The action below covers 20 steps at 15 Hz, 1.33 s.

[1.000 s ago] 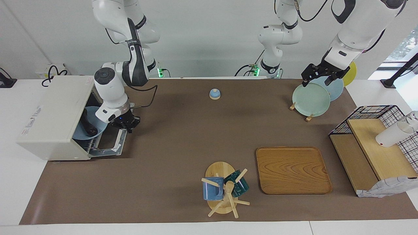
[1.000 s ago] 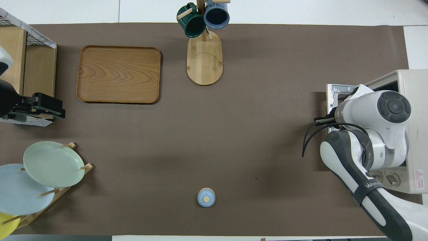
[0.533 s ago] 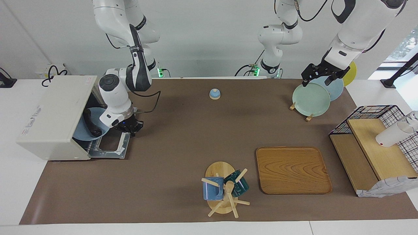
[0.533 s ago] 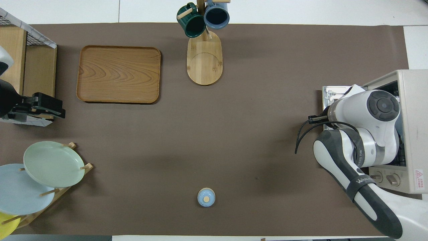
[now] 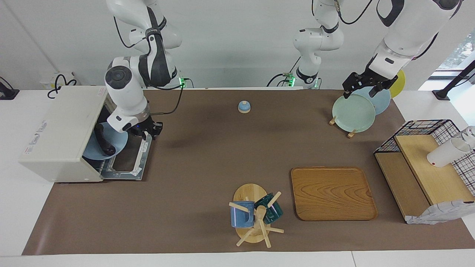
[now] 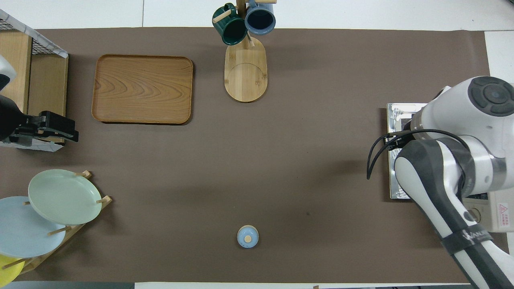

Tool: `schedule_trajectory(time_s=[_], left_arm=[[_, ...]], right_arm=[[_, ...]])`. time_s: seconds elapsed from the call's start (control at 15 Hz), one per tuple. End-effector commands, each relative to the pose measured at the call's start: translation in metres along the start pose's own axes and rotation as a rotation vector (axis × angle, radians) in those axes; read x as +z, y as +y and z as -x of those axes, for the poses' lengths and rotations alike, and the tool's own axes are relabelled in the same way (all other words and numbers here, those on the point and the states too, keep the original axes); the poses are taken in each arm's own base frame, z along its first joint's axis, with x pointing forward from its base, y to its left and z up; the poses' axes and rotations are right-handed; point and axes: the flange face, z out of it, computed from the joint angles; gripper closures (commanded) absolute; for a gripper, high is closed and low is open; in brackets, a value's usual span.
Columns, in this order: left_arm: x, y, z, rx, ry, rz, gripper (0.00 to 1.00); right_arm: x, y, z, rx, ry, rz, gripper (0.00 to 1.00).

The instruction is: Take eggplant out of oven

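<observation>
The cream-white oven (image 5: 63,126) stands at the right arm's end of the table with its door (image 5: 128,163) let down flat. Inside it the dark eggplant (image 5: 101,139) lies on a light blue plate (image 5: 119,142). My right gripper (image 5: 148,131) hangs just over the edge of the open door that is nearer to the robots, beside the plate. In the overhead view the right arm hides the eggplant, the plate and most of the oven (image 6: 500,214); only the door's outer edge (image 6: 395,180) and a front corner of the oven show. My left gripper (image 5: 365,88) waits beside the plate rack.
A plate rack (image 5: 352,111) with green, blue and yellow plates stands near the left arm. A small blue lid (image 5: 243,106), a wooden tray (image 5: 332,193), a mug stand (image 5: 256,215) and a black wire basket (image 5: 426,163) are on the brown mat.
My right gripper has risen from the door's outer edge and moved a little toward the robots. The door has come down flat. The left arm has not moved.
</observation>
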Motion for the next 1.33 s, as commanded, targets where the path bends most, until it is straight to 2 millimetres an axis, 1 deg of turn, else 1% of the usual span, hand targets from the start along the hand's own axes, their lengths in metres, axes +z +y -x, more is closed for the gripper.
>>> schedule_trajectory(time_s=[0.0, 0.13, 0.2, 0.27, 0.47, 0.6, 0.67, 0.73, 0.8, 0.87, 0.93, 1.0, 1.07, 1.13, 1.2, 1.27], left_arm=[[-0.002, -0.004, 0.004, 0.001, 0.017, -0.018, 0.0], [-0.002, -0.004, 0.004, 0.001, 0.017, -0.018, 0.0], [-0.002, -0.004, 0.004, 0.002, 0.017, -0.018, 0.0], [-0.002, -0.004, 0.004, 0.002, 0.017, -0.018, 0.0], [-0.002, -0.004, 0.004, 0.002, 0.017, -0.018, 0.0], [-0.002, -0.004, 0.004, 0.001, 0.017, -0.018, 0.0], [-0.002, -0.004, 0.004, 0.002, 0.017, -0.018, 0.0], [-0.002, -0.004, 0.004, 0.002, 0.017, -0.018, 0.0], [-0.002, -0.004, 0.004, 0.001, 0.017, -0.018, 0.0], [-0.002, -0.003, 0.005, 0.004, 0.017, -0.018, 0.0], [-0.002, -0.004, 0.004, 0.001, 0.017, -0.018, 0.0], [-0.002, -0.004, 0.004, 0.001, 0.017, -0.018, 0.0], [-0.002, -0.004, 0.004, 0.001, 0.017, -0.018, 0.0], [-0.002, -0.004, 0.004, 0.001, 0.017, -0.018, 0.0], [-0.002, -0.004, 0.004, 0.002, 0.017, -0.018, 0.0], [-0.002, -0.004, 0.004, 0.001, 0.017, -0.018, 0.0]], right_arm=[[0.014, 0.052, 0.009, 0.031, -0.012, 0.018, 0.58], [0.023, 0.063, 0.011, -0.051, 0.022, 0.015, 0.58], [0.029, 0.074, 0.013, -0.058, 0.04, 0.014, 0.59], [0.033, 0.075, 0.016, -0.054, 0.056, 0.014, 0.59], [0.05, 0.07, 0.026, -0.06, 0.092, 0.014, 0.61], [0.063, 0.075, 0.026, -0.065, 0.098, 0.012, 0.61], [0.068, 0.082, 0.028, -0.072, 0.093, 0.012, 0.69], [0.067, 0.078, 0.027, -0.11, 0.085, 0.014, 1.0], [0.065, 0.07, 0.024, -0.168, 0.082, 0.025, 1.0], [0.056, 0.061, 0.02, -0.203, 0.07, 0.046, 1.0], [0.047, 0.041, 0.014, -0.252, 0.044, 0.069, 1.0], [0.03, 0.014, 0.007, -0.304, 0.032, 0.103, 1.0], [0.018, -0.017, 0.002, -0.315, 0.014, 0.135, 1.0], [0.002, -0.049, -0.001, -0.287, 0.011, 0.162, 1.0], [-0.009, -0.084, 0.0, -0.288, 0.011, 0.179, 1.0], [-0.017, -0.12, 0.008, -0.312, 0.022, 0.188, 1.0]])
